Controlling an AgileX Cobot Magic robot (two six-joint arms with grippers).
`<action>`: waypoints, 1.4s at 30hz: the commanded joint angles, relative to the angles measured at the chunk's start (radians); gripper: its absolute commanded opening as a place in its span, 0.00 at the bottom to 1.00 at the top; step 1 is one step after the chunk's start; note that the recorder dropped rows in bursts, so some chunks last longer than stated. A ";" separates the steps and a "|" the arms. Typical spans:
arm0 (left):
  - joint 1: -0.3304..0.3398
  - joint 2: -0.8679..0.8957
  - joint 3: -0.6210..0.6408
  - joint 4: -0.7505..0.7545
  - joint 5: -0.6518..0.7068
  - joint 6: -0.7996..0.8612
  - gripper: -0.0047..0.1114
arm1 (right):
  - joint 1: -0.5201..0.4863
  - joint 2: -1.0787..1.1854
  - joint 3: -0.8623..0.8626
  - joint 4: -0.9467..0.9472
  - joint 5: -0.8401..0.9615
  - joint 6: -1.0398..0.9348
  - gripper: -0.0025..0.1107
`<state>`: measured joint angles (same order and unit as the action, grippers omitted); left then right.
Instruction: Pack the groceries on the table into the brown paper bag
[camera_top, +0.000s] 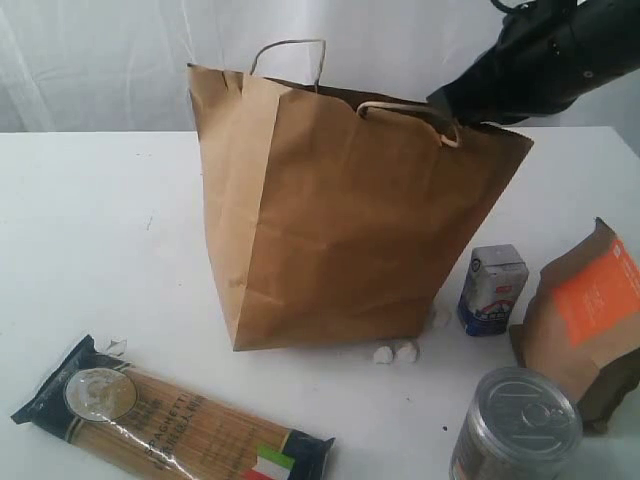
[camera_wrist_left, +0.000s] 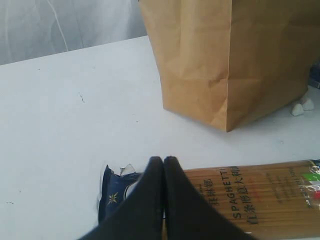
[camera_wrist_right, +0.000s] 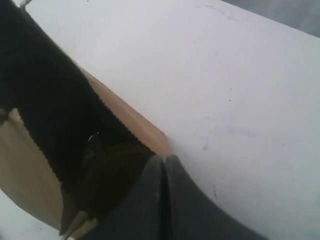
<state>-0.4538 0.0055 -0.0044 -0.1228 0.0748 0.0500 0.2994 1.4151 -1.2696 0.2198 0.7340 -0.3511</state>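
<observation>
The brown paper bag (camera_top: 340, 210) stands upright mid-table, also the brown paper bag (camera_wrist_left: 235, 55) in the left wrist view. The spaghetti pack (camera_top: 170, 415) lies at the front left. My left gripper (camera_wrist_left: 163, 160) hovers shut and empty over the spaghetti pack (camera_wrist_left: 260, 195). At the front right stand the silver tin can (camera_top: 517, 425), the white-blue carton (camera_top: 493, 290) and the brown pouch with orange label (camera_top: 585, 320). My right gripper (camera_wrist_right: 164, 159) is shut on the bag's rim (camera_wrist_right: 130, 117); its arm (camera_top: 540, 65) reaches over the bag's top. The bottle and jar are out of view.
Small white crumpled bits (camera_top: 395, 352) lie on the table (camera_top: 90, 230) at the bag's front foot. A white curtain (camera_top: 120, 50) hangs behind. The bag's interior (camera_wrist_right: 60, 130) looks dark, its contents hidden.
</observation>
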 joint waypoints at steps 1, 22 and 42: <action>0.003 -0.005 0.004 -0.002 0.001 -0.001 0.04 | 0.000 -0.013 0.003 -0.013 0.028 -0.016 0.13; 0.003 -0.005 0.004 -0.002 0.001 -0.001 0.04 | 0.020 -0.086 0.003 -0.009 0.087 -0.067 0.41; 0.003 -0.005 0.004 -0.002 0.001 -0.001 0.04 | 0.020 -0.252 0.061 -0.131 0.071 -0.020 0.41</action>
<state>-0.4538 0.0055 -0.0044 -0.1228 0.0748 0.0500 0.3182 1.2025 -1.2409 0.1222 0.8123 -0.3955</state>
